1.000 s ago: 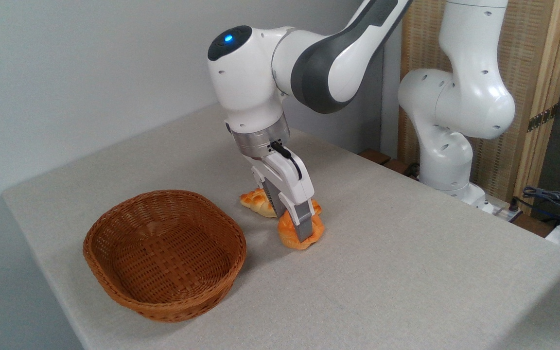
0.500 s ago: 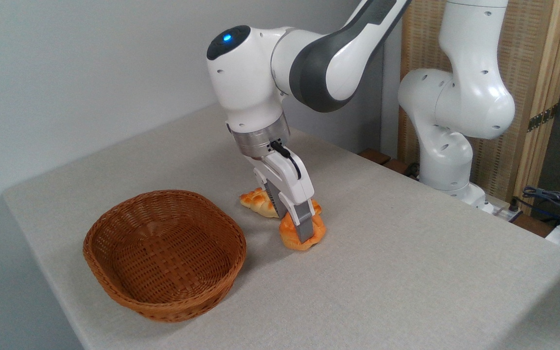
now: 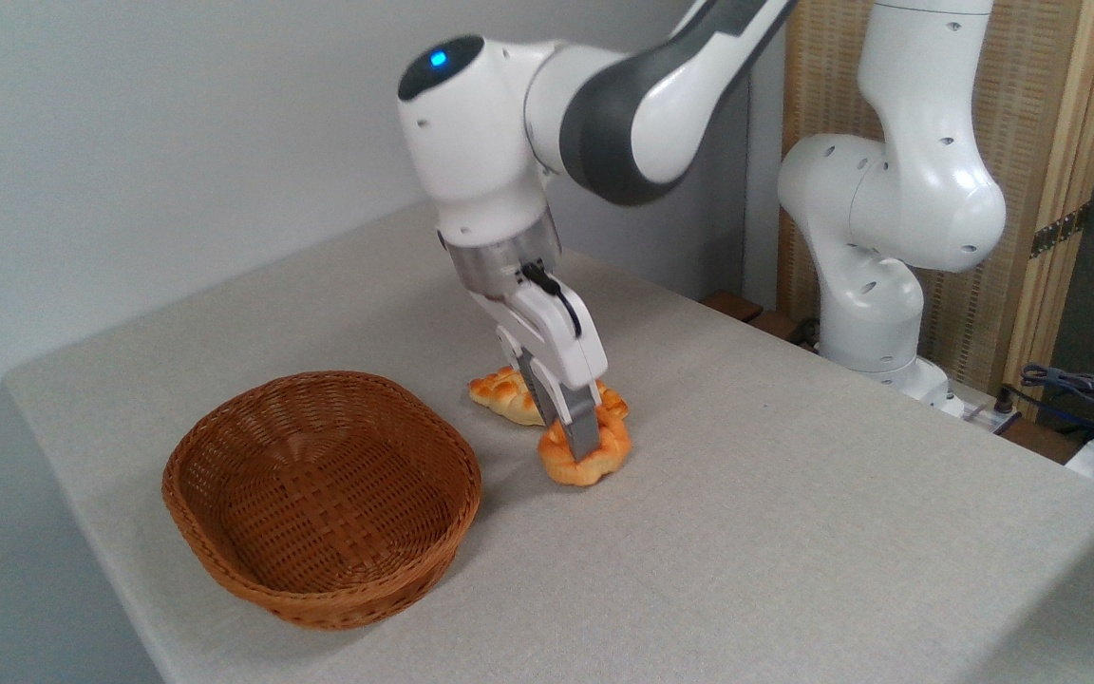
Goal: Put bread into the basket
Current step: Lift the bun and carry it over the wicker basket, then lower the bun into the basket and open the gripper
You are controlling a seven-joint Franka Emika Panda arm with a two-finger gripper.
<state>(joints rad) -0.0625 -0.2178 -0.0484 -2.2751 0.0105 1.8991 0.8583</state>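
The bread [image 3: 587, 460], a small round golden-orange knotted bun, sits just right of the table's middle, at or barely above the cloth. My gripper [image 3: 585, 446] comes down on it from above, and its grey fingers [image 3: 582, 427] are shut on the bun's sides. The far finger shows to the left of the near one. The basket [image 3: 224, 442], a shallow oval reddish-brown wicker one, stands to the left of the bun with nothing in it. A gap of bare cloth separates its rim from the bun.
A longer braided loaf [image 3: 507, 394] lies right behind the bun, partly hidden by my gripper. The arm's white base [image 3: 875, 313] stands at the table's back right. Cables [image 3: 1079, 385] lie beyond the right edge. Grey wall runs along the back left.
The wrist has risen a little and tipped, and the bun has come up slightly with the gripper, shifting a touch leftward. Basket and braided loaf have not moved.
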